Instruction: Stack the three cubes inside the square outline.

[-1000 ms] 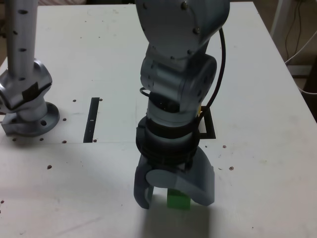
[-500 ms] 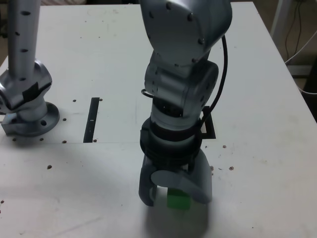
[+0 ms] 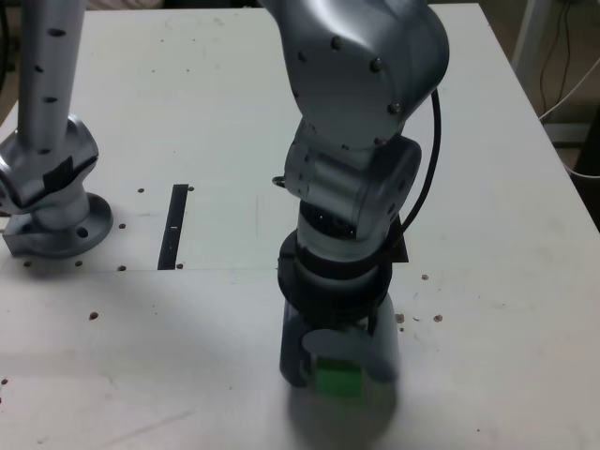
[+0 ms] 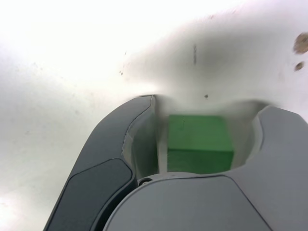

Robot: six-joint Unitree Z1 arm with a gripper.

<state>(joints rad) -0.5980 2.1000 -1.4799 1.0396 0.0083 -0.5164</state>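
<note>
Fingers point(image 4: 144, 130) flanking green cube point(image 4: 199, 142), gaps either side

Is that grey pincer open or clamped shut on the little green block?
Open: the grey pincer straddles the small green block, with a gap visible beside it.

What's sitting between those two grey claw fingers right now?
A green cube sits between the fingers of the gripper, resting on the white table. The wrist view shows it best; the exterior view shows the cube too.
</note>
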